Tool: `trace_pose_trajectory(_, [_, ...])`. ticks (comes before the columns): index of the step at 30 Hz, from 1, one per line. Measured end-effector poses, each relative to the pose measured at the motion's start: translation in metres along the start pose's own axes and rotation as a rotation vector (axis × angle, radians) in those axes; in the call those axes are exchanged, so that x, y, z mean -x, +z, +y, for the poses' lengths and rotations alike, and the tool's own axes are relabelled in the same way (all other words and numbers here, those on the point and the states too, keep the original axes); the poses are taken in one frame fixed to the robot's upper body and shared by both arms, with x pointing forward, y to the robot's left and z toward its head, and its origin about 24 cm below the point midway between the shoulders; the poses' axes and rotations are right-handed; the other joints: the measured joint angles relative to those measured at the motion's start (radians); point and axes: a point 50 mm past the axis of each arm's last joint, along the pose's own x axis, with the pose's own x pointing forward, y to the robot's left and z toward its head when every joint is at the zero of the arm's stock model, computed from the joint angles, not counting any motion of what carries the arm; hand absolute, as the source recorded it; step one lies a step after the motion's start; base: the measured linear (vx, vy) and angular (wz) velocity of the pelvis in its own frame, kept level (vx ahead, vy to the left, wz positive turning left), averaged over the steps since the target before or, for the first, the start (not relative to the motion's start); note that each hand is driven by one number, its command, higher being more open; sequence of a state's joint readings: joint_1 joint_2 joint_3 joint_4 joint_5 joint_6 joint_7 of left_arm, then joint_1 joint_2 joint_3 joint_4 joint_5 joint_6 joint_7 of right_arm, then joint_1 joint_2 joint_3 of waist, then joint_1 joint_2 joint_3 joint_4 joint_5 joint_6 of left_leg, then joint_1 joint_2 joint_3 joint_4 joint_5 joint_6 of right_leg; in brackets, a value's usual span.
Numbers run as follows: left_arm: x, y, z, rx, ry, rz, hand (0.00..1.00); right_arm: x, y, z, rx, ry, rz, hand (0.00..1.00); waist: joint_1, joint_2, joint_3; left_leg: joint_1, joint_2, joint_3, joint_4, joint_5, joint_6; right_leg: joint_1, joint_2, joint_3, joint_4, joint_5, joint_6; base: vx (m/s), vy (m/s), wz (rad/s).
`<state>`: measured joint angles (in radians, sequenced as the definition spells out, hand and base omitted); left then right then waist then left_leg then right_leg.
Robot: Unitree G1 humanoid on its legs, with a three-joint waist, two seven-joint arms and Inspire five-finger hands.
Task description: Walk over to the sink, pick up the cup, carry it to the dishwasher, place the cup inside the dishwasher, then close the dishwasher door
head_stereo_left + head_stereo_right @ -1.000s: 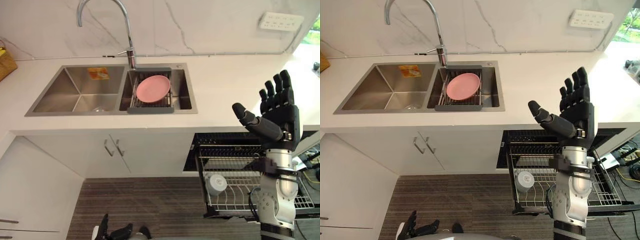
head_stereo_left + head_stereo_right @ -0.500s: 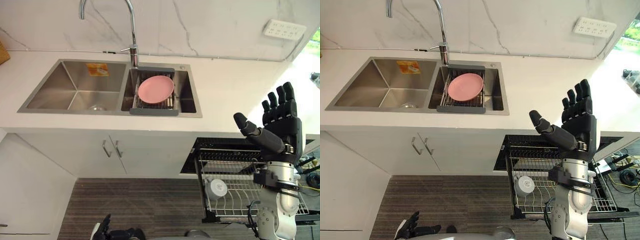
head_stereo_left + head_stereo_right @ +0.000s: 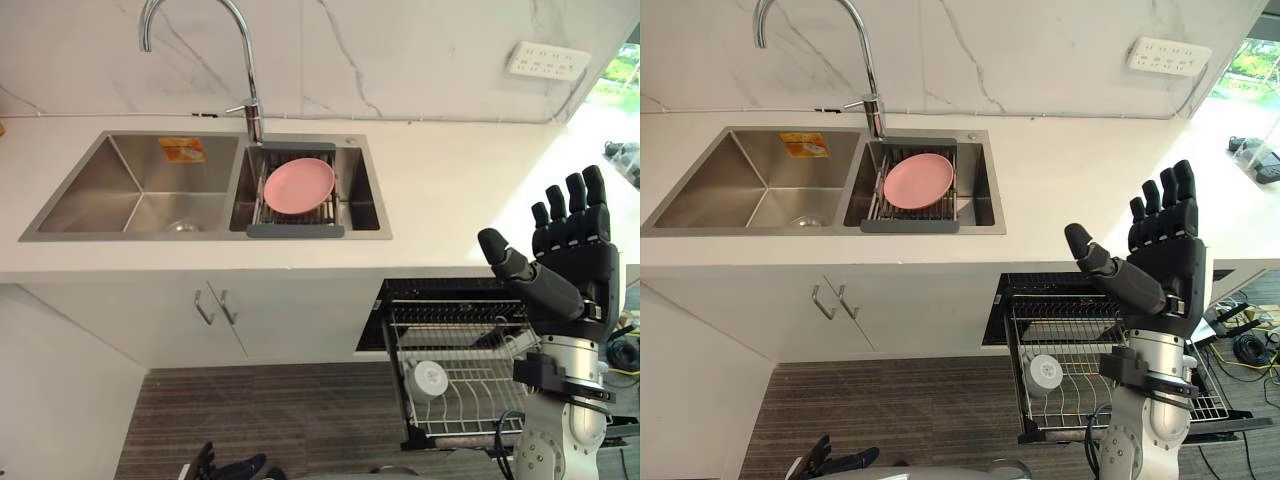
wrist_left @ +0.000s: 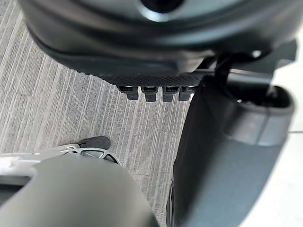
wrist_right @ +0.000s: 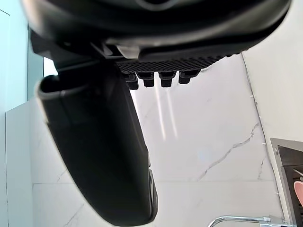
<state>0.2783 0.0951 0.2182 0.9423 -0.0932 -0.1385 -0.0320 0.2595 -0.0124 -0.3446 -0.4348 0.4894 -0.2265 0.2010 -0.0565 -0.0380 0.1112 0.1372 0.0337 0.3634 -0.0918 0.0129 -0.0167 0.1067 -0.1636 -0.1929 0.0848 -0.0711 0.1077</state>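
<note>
A white cup (image 3: 430, 379) lies in the pulled-out wire rack (image 3: 470, 345) of the dishwasher (image 3: 1040, 300) under the counter, right of the sink (image 3: 150, 190). My right hand (image 3: 567, 262) is raised above the rack at counter height, open, fingers straight up and thumb spread, holding nothing. The cup (image 3: 1044, 372) sits below and left of it, apart from it. My left hand (image 3: 827, 461) hangs low over the floor with its fingers relaxed and empty; its fingers (image 4: 154, 92) and thumb (image 4: 222, 156) show straight in the left wrist view.
A pink plate (image 3: 299, 185) rests on a drain rack in the sink's right basin, under the tall faucet (image 3: 243, 60). A wall socket (image 3: 546, 61) sits above the white counter (image 3: 450, 190). Cabinet doors with handles (image 3: 211, 306) stand below the sink. Grey striped floor (image 3: 290, 420) lies before them.
The whole picture has shifted, so the camera moved. My right hand stays raised and open, and the cup stays in the rack.
</note>
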Motion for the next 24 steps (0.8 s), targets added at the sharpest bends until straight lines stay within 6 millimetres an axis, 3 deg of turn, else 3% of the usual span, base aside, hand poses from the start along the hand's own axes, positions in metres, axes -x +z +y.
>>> trace_pose_trajectory(19, [0.005,-0.007,-0.004,0.058,0.07,-0.036,1.0,0.015,-0.005,-0.005,0.022,0.007,0.082,1.0,0.016,0.029,-0.033,-0.017,0.008,-0.017,0.019,-0.004,0.001,0.002,0.011,-0.013,-0.002,0.0,-0.005,-0.02,-0.001,0.03])
trace_pose_trajectory(21, [0.006,-0.002,-0.004,-0.004,0.104,-0.069,1.0,0.012,-0.004,-0.004,0.017,0.023,0.075,1.0,0.017,0.037,-0.021,-0.095,0.046,-0.021,0.193,-0.087,-0.013,0.002,0.021,-0.014,0.004,-0.014,-0.028,-0.02,-0.053,-0.01])
trace_pose_trajectory(22, [0.008,0.001,-0.007,-0.044,0.123,-0.1,1.0,0.009,-0.003,0.0,-0.01,0.047,0.062,1.0,0.025,0.046,-0.009,-0.156,0.095,-0.017,0.373,-0.151,-0.017,0.005,0.031,-0.008,0.016,-0.044,-0.039,-0.1,-0.054,0.03])
trace_pose_trajectory(23, [0.007,0.009,-0.011,-0.085,0.134,-0.141,1.0,0.007,-0.001,0.003,-0.022,0.055,0.042,1.0,0.021,0.06,0.018,-0.263,0.166,-0.013,0.626,-0.18,-0.013,0.004,0.046,-0.018,0.047,-0.063,-0.039,-0.1,-0.035,0.1])
trace_pose_trajectory(24, [0.008,0.015,-0.011,-0.09,0.148,-0.172,1.0,0.007,-0.001,0.004,-0.024,0.059,0.042,1.0,0.017,0.059,0.027,-0.309,0.196,-0.017,0.722,-0.169,-0.018,0.011,0.05,-0.022,0.053,-0.07,-0.043,-0.1,-0.008,0.16])
